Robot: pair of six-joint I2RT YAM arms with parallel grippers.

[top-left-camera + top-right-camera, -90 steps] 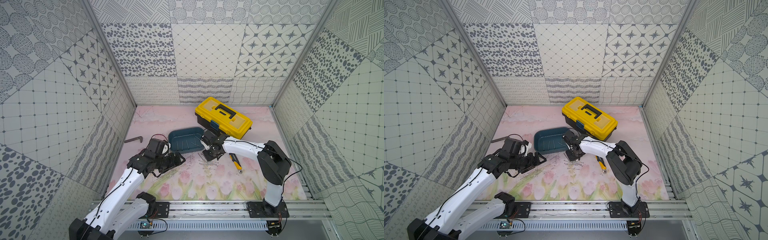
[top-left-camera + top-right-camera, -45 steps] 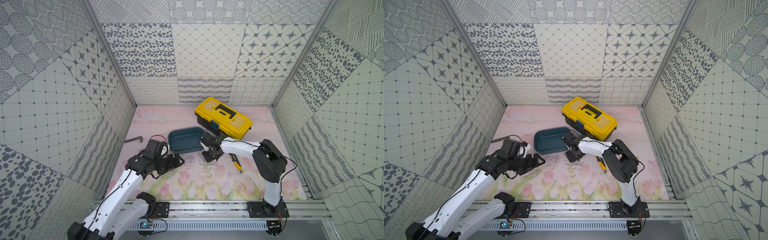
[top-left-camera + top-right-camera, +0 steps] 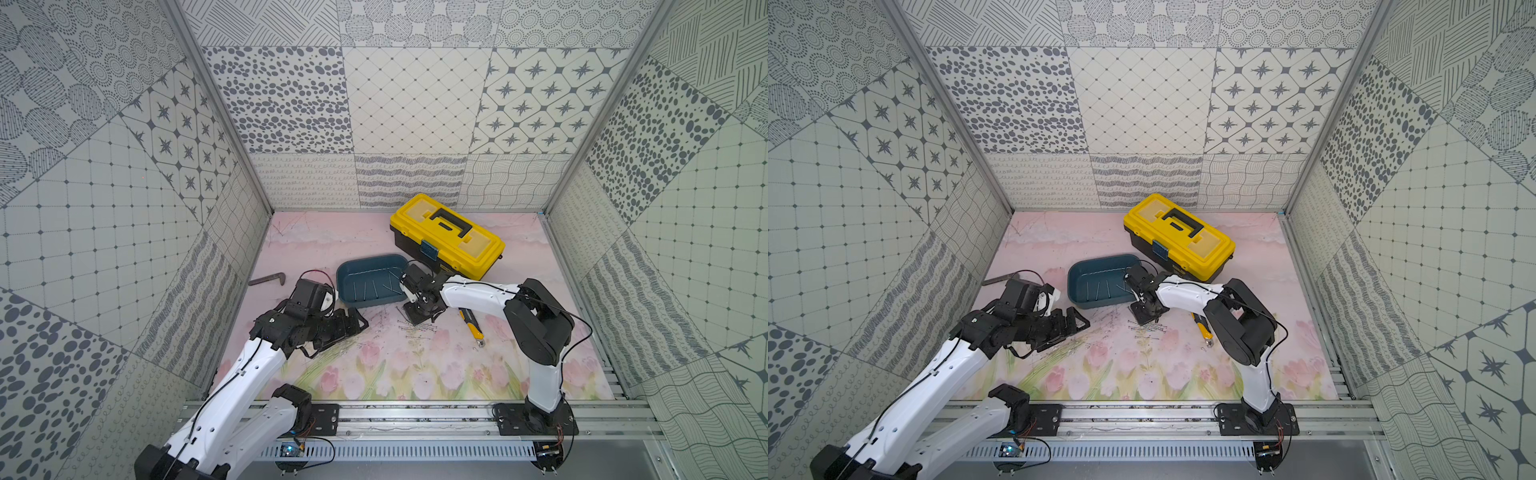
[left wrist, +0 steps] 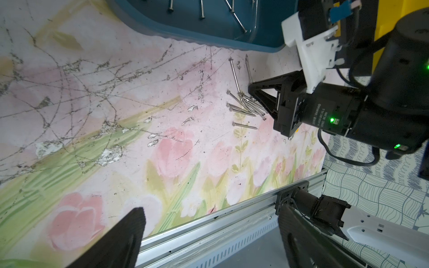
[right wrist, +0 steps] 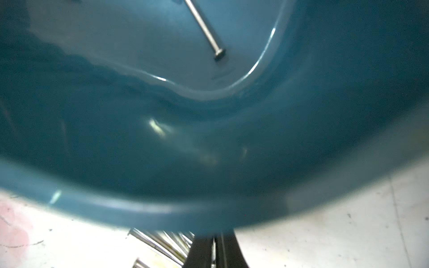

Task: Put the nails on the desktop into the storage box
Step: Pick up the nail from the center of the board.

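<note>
Beside the storage box [image 4: 197, 32], thin grey flat-headed nails [image 4: 246, 105] lie heaped.

Robot lab test cell. Table [image 3: 332, 237] boxed in on 3 sides by tall wall panels [image 3: 407, 104] printed with grey dot, star and grid patterns, framed by aluminium posts [image 3: 220, 104]. Along front edge of table, aluminium rail [image 3: 415, 415] carries bolted bases of left arm [image 3: 253, 370] and right arm [image 3: 544, 386]; loose cables, small circuit board [image 3: 289, 449] below. Tabletop: printed tulip sheet, scratched. Workshop-style props: yellow toolbox [image 3: 446, 235] near back edge, utility knife [image 3: 471, 328], nails [image 3: 415, 328], teal storage box [image 3: 365, 261] mid-table.
</note>
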